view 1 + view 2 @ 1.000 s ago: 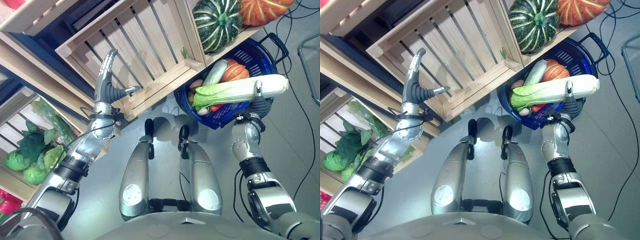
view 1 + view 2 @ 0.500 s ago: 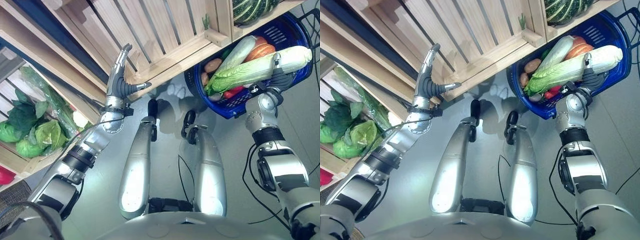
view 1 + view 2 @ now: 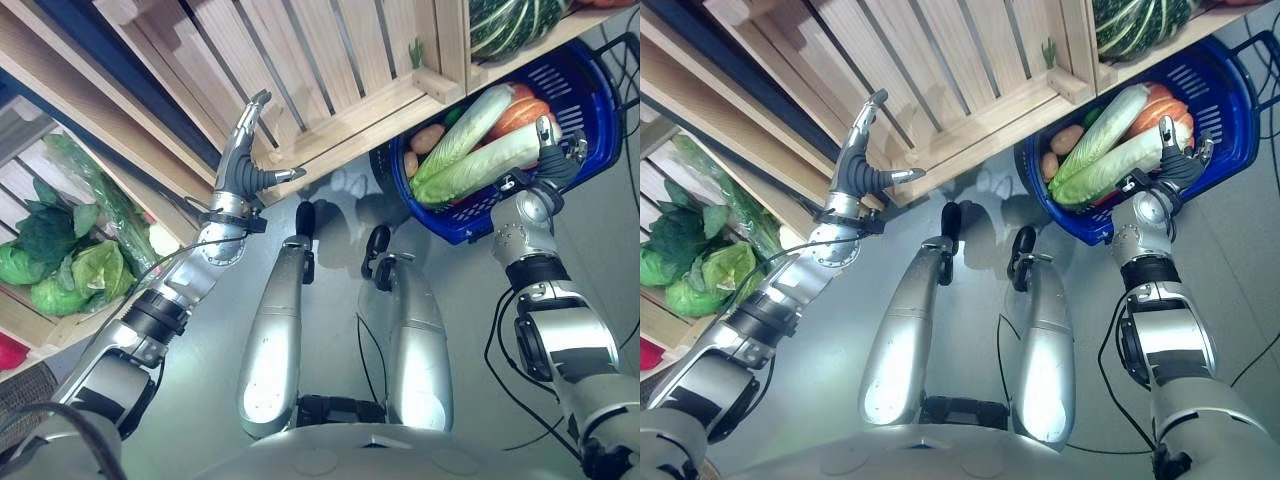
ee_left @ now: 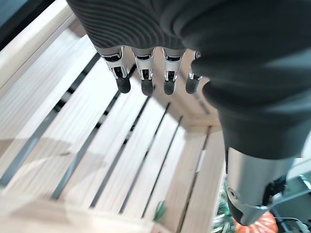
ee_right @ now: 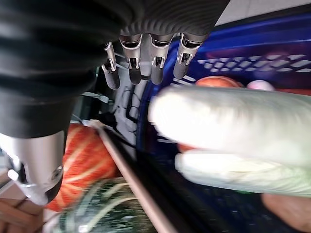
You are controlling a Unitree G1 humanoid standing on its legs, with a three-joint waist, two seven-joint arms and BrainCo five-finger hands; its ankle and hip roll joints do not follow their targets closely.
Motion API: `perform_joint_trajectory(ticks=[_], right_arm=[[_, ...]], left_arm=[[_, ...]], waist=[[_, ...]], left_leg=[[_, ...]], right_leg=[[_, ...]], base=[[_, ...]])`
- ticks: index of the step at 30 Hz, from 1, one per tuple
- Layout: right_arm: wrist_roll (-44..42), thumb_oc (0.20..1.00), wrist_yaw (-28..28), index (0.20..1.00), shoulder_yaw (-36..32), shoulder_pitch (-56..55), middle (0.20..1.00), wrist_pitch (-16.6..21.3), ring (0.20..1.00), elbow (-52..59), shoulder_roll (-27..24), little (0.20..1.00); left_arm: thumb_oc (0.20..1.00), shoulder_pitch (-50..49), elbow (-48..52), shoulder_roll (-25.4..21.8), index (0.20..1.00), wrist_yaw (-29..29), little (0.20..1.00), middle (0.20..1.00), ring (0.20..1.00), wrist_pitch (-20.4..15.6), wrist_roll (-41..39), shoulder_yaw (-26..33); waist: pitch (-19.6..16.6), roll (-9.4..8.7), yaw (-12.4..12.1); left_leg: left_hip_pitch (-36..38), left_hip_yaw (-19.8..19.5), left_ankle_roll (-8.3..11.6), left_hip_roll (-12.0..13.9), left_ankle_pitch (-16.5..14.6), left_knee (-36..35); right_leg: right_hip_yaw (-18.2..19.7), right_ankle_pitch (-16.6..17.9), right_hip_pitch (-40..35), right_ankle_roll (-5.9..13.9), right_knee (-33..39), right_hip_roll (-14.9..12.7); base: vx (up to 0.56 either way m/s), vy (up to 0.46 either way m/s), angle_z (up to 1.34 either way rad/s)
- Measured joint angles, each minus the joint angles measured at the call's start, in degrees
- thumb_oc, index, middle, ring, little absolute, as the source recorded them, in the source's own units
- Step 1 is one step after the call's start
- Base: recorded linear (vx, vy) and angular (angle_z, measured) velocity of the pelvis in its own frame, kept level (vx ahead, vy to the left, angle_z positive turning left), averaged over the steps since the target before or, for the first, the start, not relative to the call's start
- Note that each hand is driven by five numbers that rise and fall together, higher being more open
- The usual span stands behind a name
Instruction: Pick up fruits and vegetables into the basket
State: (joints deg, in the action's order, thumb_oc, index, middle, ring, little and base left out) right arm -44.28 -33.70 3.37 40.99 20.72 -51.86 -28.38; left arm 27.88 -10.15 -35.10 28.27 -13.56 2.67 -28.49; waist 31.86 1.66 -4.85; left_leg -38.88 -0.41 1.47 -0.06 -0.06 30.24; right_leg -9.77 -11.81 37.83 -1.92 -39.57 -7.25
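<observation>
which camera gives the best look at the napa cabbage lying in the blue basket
The left eye view: the napa cabbage lies full length across the blue basket, green leaves to white stalk, beside the open right robot hand. The right eye view shows much the same. The right wrist view catches only its pale stalk end, blurred. The left wrist view faces a wooden crate.

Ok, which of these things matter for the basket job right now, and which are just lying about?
Job:
blue basket
napa cabbage lying in it, beside the open right hand
second cabbage, potato and orange squash, also inside

Lying about:
wooden crate by the open left hand
striped green pumpkin
leafy greens
</observation>
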Motion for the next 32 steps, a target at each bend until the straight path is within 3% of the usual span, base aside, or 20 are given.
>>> perform_joint_trajectory(ticks=[7,15,19,21,24,29,32], right_arm=[[9.53,1.000,-8.38,1.000,-0.46,-4.68,1.000,-1.78,1.000,0.21,0.25,1.000],[16.28,1.000,-9.58,1.000,-0.45,-11.48,1.000,-3.22,1.000,2.93,0.90,1.000],[14.12,1.000,-5.78,1.000,-3.45,-17.70,1.000,-1.10,1.000,5.18,4.86,1.000],[10.04,1.000,-1.05,1.000,-3.64,-23.60,1.000,0.21,1.000,6.10,8.53,1.000],[7.46,1.000,3.25,1.000,-2.57,-28.26,1.000,0.16,1.000,5.95,12.74,1.000],[5.87,1.000,12.75,1.000,0.97,-31.93,1.000,-2.40,1.000,4.25,14.13,1.000],[2.96,1.000,18.94,1.000,0.78,-34.17,1.000,-4.85,1.000,-0.96,15.37,1.000]], left_arm=[[1.000,-3.82,-0.16,-1.39,1.000,-2.90,1.000,1.000,1.000,-1.34,-0.44,-0.01],[1.000,-8.26,-4.05,-1.62,1.000,-6.83,1.000,1.000,1.000,-1.71,-0.56,0.23],[1.000,-13.43,-5.04,-1.50,1.000,-9.47,1.000,1.000,1.000,-1.60,-0.89,1.62],[1.000,-17.46,-7.18,-0.43,1.000,-11.50,1.000,1.000,1.000,-1.28,-0.88,1.71],[1.000,-20.59,-11.60,1.73,1.000,-13.27,1.000,1.000,1.000,-1.09,-0.88,1.68],[1.000,-22.51,-20.63,6.67,1.000,-16.85,1.000,1.000,1.000,-0.47,-0.89,1.78],[1.000,-24.63,-29.73,9.44,1.000,-19.97,1.000,1.000,1.000,-0.66,-0.95,2.03]], waist=[[-0.03,-0.07,0.13],[-0.25,-0.06,0.48],[-1.90,-0.25,0.62],[-6.84,-0.40,0.71],[-11.43,-0.99,1.83],[-17.28,-1.13,3.51],[-20.89,-2.47,4.26]], left_leg=[[13.60,-0.07,0.20,-0.07,4.18,-13.27],[29.08,-0.96,-0.10,0.94,7.32,-27.36],[35.07,-0.96,-0.16,0.96,7.50,-32.07],[36.29,-0.92,-0.18,0.81,7.52,-34.48],[38.46,-0.98,-0.12,0.26,7.35,-35.29],[39.26,-0.52,0.02,0.71,6.35,-35.32],[40.36,0.85,0.14,1.14,5.96,-35.38]], right_leg=[[1.03,3.36,-12.36,1.00,11.78,2.24],[-0.35,6.66,-28.29,1.38,26.55,4.09],[-0.22,8.35,-35.04,2.12,33.56,4.74],[-0.24,9.86,-37.51,2.49,38.50,5.05],[-0.09,11.31,-41.48,2.91,43.34,4.84],[1.07,12.11,-42.47,2.85,44.89,5.31],[2.23,11.92,-42.96,3.08,44.92,5.59]], base=[[0.07,-0.056,-0.02],[0.09,0.000,0.02],[0.10,0.031,-0.03],[0.07,0.049,-0.03],[0.01,0.052,-0.01],[0.04,0.078,-0.14],[0.06,0.090,-0.21]])
